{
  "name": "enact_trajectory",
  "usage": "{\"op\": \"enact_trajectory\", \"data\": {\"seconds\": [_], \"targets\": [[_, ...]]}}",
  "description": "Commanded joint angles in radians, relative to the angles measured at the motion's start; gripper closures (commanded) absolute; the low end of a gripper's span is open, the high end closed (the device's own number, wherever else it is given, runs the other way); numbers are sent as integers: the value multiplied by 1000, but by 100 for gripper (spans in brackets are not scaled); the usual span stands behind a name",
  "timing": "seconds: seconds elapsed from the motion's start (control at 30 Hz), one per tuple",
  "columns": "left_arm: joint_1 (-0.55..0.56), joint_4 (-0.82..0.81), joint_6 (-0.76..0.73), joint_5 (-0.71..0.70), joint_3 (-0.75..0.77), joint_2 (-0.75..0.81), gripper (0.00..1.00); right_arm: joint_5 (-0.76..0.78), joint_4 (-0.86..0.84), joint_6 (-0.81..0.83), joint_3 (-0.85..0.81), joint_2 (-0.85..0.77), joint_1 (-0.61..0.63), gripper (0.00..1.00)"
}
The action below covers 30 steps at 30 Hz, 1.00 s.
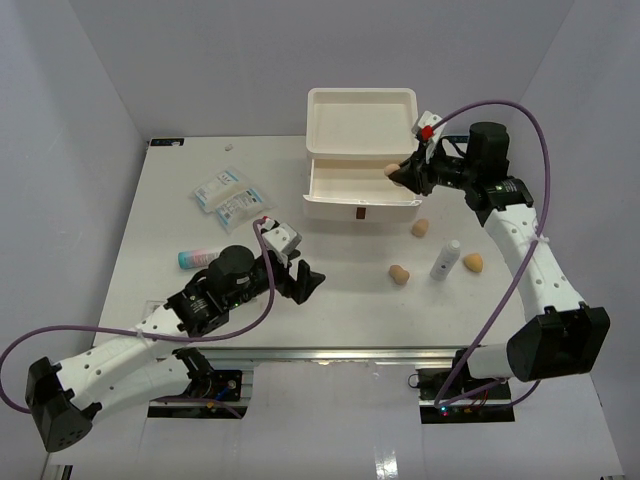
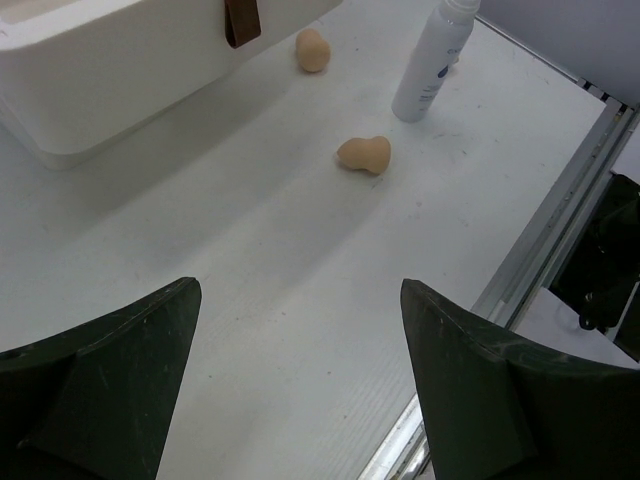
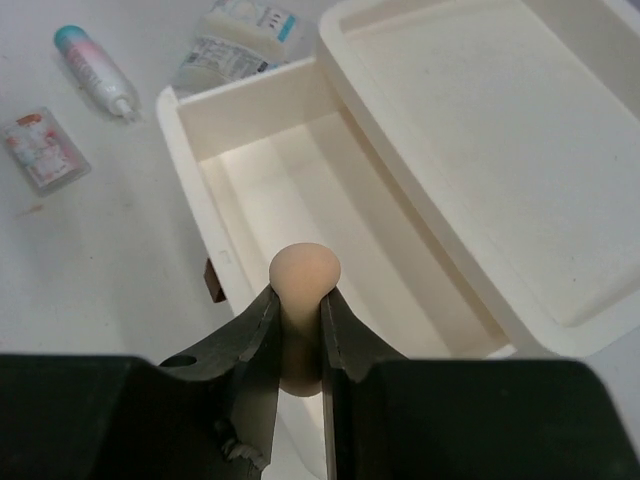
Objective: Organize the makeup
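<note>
The right fingers (image 3: 252, 335) are pinched on a tan sponge (image 3: 303, 272), held above the pulled-out drawer (image 3: 300, 190) of the white box (image 1: 360, 120). The left fingers (image 2: 110, 370) are spread wide over the worktop (image 2: 260, 260). At 5 o'clock from the box three more sponges (image 1: 399, 274) and a white tube (image 1: 446, 260) are seen, at 9 o'clock clear packets (image 1: 230, 195).

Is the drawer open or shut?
Open. The drawer sticks out of the white box, its bare floor showing below the sponge that the right gripper holds.
</note>
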<state>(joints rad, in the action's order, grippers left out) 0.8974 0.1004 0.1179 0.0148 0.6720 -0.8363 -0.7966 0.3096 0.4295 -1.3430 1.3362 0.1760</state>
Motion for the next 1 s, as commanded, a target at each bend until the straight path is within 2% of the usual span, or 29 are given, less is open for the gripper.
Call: {"op": "enact_trajectory", "data": {"seconds": [0.0,0.1,0.2,0.23,0.4,0.53,0.57,0.7,0.87,0.97], "targets": [[-4,-46,152,88,26,-63,9,172,-92,-92,-27,34,2,66],[28,-73,262,94,40,-141,11,207,-95,-97,-22,37,2,49],[93,-92,317,44,59,-215,12,212,-87,-100,-27,20,2,33],[131,-121,337,8,70,-254,12,211,-77,-101,-29,16,2,30],[232,-188,427,-103,98,-360,17,182,-32,-101,-37,-24,0,29],[279,-229,510,-179,104,-440,32,97,0,-126,-3,-108,-31,31],[293,-241,537,-207,114,-471,37,47,3,-133,32,-151,-62,31],[340,-249,615,-314,181,-610,45,-142,13,-161,170,-321,-239,32],[357,-135,764,-441,342,-809,44,-276,114,-95,387,-479,-482,31],[357,-109,836,-498,418,-894,37,-328,122,-91,471,-515,-569,31]]}}
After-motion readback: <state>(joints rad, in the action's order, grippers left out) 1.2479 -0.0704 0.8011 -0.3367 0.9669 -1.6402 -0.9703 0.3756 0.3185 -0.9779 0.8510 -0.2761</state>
